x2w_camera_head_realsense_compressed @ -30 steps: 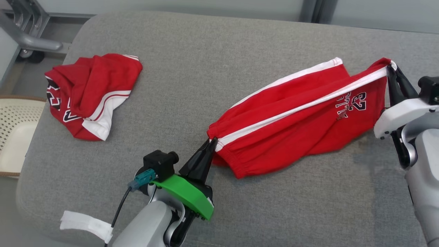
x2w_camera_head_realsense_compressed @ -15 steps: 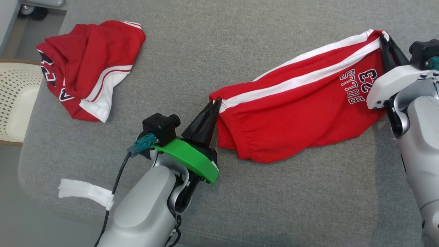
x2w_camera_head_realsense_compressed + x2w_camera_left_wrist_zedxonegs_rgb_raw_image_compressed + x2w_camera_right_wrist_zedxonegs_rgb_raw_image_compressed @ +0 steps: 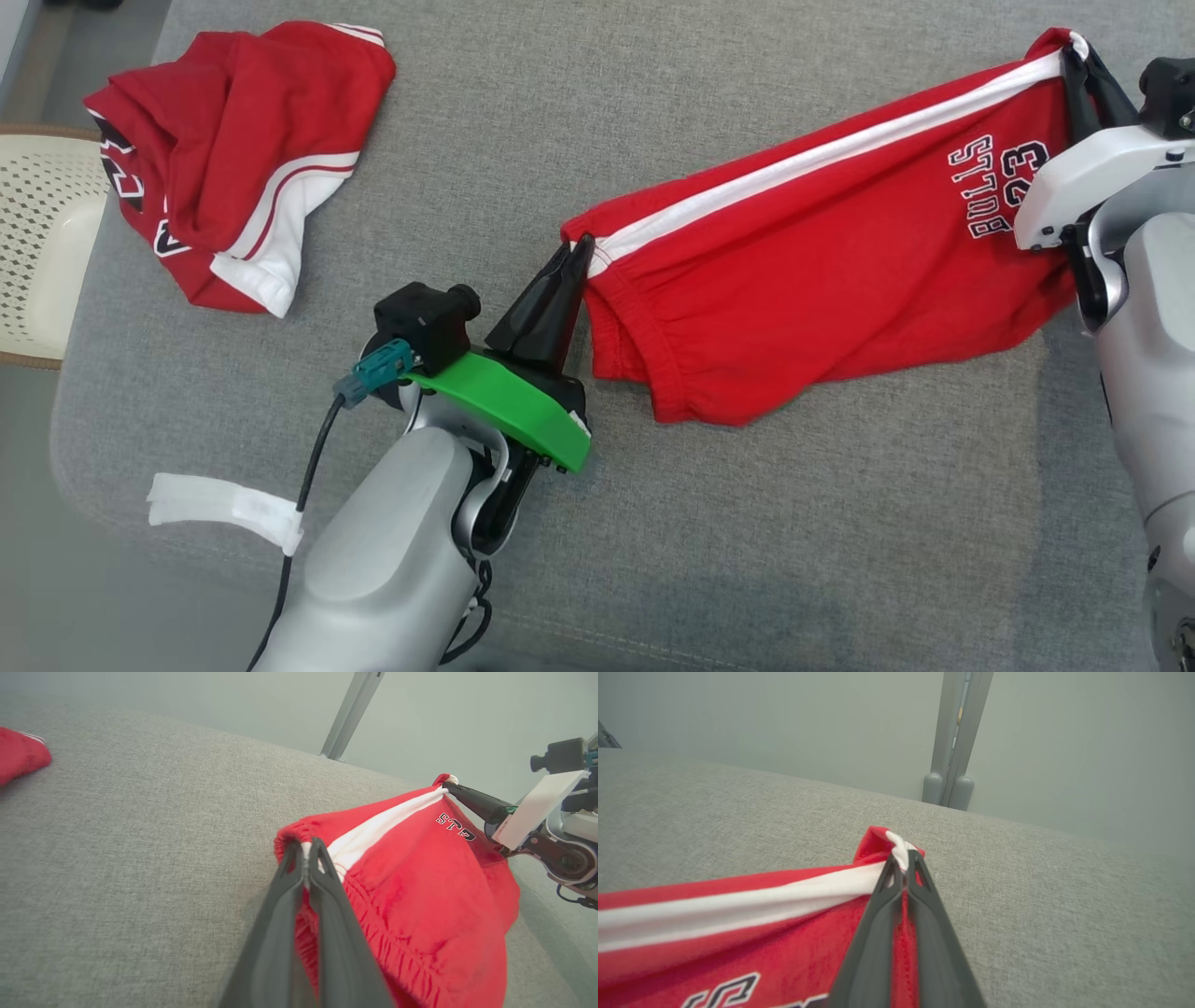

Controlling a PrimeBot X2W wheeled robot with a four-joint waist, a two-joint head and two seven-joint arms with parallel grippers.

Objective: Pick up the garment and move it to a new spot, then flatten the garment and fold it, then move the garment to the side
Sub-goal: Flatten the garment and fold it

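Red shorts (image 3: 822, 252) with a white side stripe and "BULLS 23" lettering hang stretched between my two grippers above the grey cushion (image 3: 560, 103). My left gripper (image 3: 581, 245) is shut on the elastic waistband end (image 3: 299, 835). My right gripper (image 3: 1083, 54) is shut on the leg hem corner (image 3: 899, 847), at the end of the white stripe. The lower part of the shorts sags down to the cushion. In the left wrist view the right gripper (image 3: 451, 786) shows at the far end of the stripe.
A second red and white garment (image 3: 224, 159) lies crumpled at the cushion's far left. A cream perforated basket sits beside the cushion's left edge. A white strip (image 3: 219, 504) hangs off my left forearm. A grey post (image 3: 955, 737) stands behind the cushion.
The head camera tilted down. Both grippers kept their hold; the shorts are pulled tauter and flatter between them, with the lettered side now facing me fully.
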